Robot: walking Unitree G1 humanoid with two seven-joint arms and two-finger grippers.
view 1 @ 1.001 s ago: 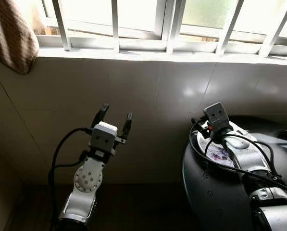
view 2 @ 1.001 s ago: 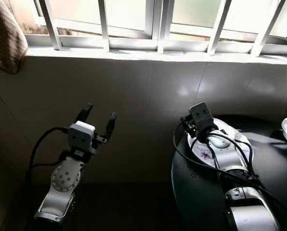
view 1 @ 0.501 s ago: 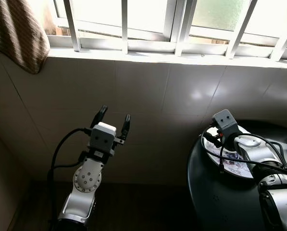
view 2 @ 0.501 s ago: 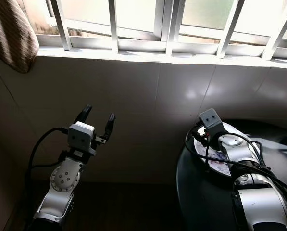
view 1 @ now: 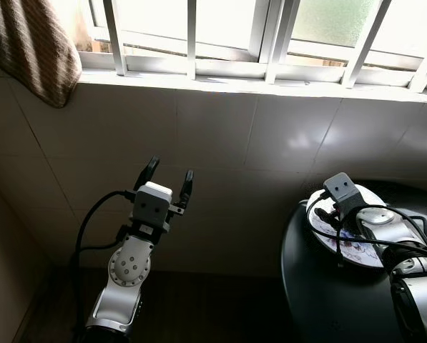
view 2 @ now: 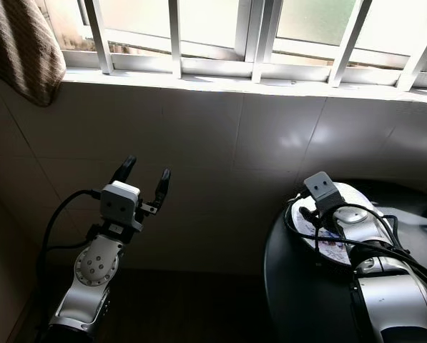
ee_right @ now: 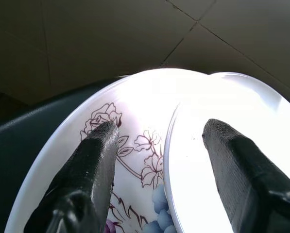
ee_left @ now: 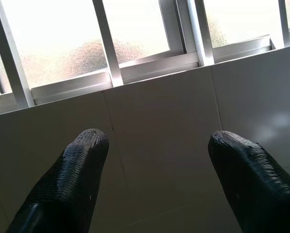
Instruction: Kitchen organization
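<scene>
Now on the left I see my left gripper (view 1: 167, 174) raised before the tiled wall (view 1: 227, 143) under the barred window (view 1: 270, 36), its fingers (ee_left: 72, 179) wide apart and holding nothing. On the right, my right gripper (ee_right: 157, 145) hovers over the flowered plate (ee_right: 130, 145) on the round dark table (view 1: 320, 300), jaws wide; a second white dish (ee_right: 222, 145) overlaps this plate

Our head eyes share the tiled wall (view 1: 220, 143) and window (view 1: 234, 28); wrist cameras look close along each pincer.
</scene>
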